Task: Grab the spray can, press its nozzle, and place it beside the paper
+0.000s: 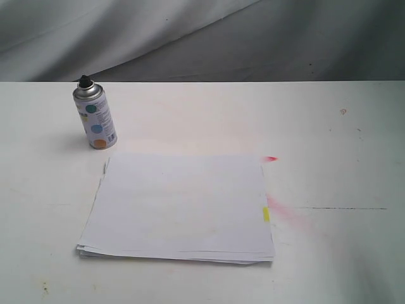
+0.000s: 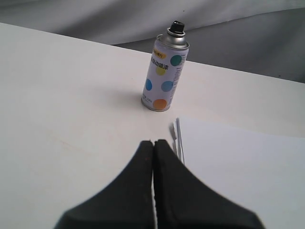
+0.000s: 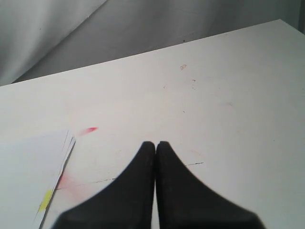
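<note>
White table (image 1: 329,253), grey cloth (image 1: 190,31) behind. Near its far edge, leftward, the spray can (image 1: 95,117) stands upright: silver shoulder, black nozzle (image 1: 84,80), white label dotted teal, blue, orange. The paper (image 1: 180,206) lies just beside. The left gripper (image 2: 153,143) and right gripper (image 3: 156,143) are closed, empty.

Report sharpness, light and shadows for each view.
Exterior view: soft, even light, all sharp; the can throws a faint shadow on the table. Left wrist view: can sharp, left gripper black and blurred toward the lens. Right wrist view: right gripper blurred likewise, table in focus.
</note>
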